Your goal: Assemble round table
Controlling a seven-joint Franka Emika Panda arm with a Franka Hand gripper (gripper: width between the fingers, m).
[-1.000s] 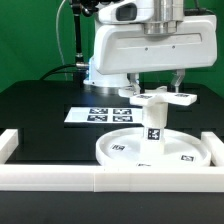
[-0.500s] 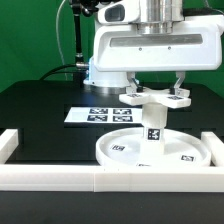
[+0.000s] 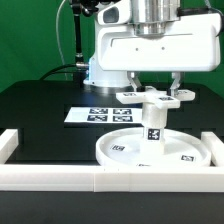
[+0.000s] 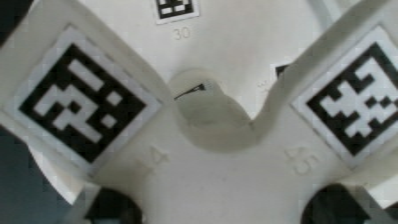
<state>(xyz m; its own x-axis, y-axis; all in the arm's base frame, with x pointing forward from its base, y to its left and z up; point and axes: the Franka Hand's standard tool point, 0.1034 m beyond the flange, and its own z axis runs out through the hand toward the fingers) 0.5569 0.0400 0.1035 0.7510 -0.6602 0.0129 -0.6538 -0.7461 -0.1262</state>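
Note:
The large rimmed round disc lies on the black table inside the white frame. The short cylindrical post stands upright on it, a tag on its side. The four-armed cross-shaped foot sits level on top of the post. My gripper comes straight down over it, one finger on each side, shut on the foot. In the wrist view the foot fills the picture with two tagged arms, and the dark fingertips press its sides around my gripper.
The white straight-walled frame runs along the front, with corner pieces at the exterior view's left and right. The marker board lies flat behind the disc. The arm's base stands at the back.
My gripper has turned about its vertical axis with the cross-shaped foot in it, so the foot's arms point in new directions. The post and disc have stayed put.

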